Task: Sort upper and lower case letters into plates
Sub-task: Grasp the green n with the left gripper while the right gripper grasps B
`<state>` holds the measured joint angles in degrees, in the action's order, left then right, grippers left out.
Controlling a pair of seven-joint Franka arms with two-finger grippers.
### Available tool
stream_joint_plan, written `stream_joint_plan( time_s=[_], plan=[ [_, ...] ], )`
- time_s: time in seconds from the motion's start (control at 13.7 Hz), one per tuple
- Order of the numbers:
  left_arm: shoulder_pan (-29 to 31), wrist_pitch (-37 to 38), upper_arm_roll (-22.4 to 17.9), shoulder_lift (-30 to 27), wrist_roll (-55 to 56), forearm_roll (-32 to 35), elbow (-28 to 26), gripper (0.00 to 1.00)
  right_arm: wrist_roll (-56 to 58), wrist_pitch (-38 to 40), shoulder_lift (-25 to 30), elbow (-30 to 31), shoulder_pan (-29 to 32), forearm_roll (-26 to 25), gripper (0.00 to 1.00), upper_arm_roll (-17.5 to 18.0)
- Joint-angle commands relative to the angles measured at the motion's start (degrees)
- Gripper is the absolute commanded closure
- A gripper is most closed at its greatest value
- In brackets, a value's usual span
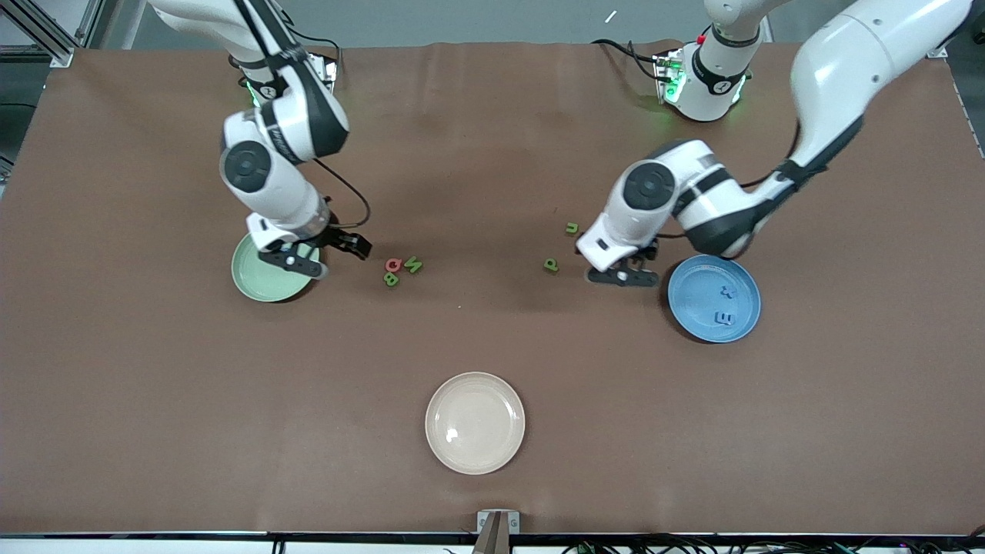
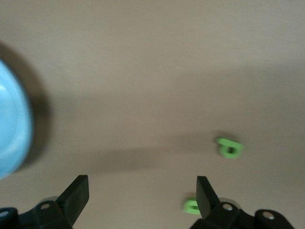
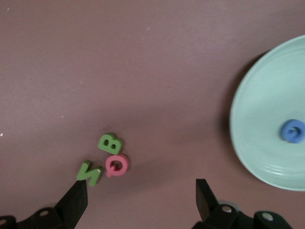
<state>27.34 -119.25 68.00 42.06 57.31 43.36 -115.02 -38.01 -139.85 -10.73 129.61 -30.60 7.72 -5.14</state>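
Sorting is partly done, and you can read the scheme from what already lies in each dish: the blue plate (image 1: 713,298) at the left arm's end of the table holds two blue letters (image 1: 725,305), one an E and the other hard to read, while the mint green plate (image 1: 265,277) at the right arm's end holds one small blue letter (image 3: 291,130), seen only from the right wrist. Your left gripper (image 1: 622,275) hangs well above the bare table just beside the blue plate, jaws apart and empty; that placing suggests it is between a drop and the next pick. Two green letters are its likely next work: a p-like piece (image 1: 551,265) and a u-like piece (image 1: 572,227), both near it on the side toward the table's middle. Your right gripper (image 1: 312,258) sits over the edge of the mint plate, jaws also wide apart with nothing between them. Its nearest stock is a tight cluster toward the middle: a pinkish red Q (image 1: 393,265), a green B (image 1: 391,279) and a green N (image 1: 414,265), touching or nearly so, so you will probably need to take one from the outside. The cream plate (image 1: 475,422), nearest the front camera, is empty and plays no part.
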Motion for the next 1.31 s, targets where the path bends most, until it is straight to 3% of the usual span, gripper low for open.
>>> stream_joint_plan(
  time_s=[0.0,0.36,0.58,0.8,1.24],
  plan=[
    [-0.4,-6.8,-0.1,-0.8,4.0,0.3,-4.2,0.01,-3.6,-6.6,-6.7,-1.5,-3.2,0.5,0.0,-0.6],
    [-4.9,-10.7,-1.1,-0.4,11.8,8.5,-9.9,0.01,-4.4,-11.1,-11.6,-3.1,-4.6,0.4,0.0,-0.6],
    [-10.2,-11.3,-5.8,-0.5,12.5,9.3,-10.0,0.03,-4.4,-11.1,-14.5,-5.8,-4.6,0.4,0.04,-0.6],
    [-12.5,-17.1,-10.3,-0.4,12.5,10.6,-10.8,0.05,-4.6,-12.5,-16.2,-6.3,-5.3,0.5,0.05,-0.6],
    [-13.1,-17.4,-12.0,0.0,12.6,10.6,-11.8,0.23,-4.6,-12.6,-17.0,-6.1,-5.4,0.5,0.12,-0.5]
  ],
)
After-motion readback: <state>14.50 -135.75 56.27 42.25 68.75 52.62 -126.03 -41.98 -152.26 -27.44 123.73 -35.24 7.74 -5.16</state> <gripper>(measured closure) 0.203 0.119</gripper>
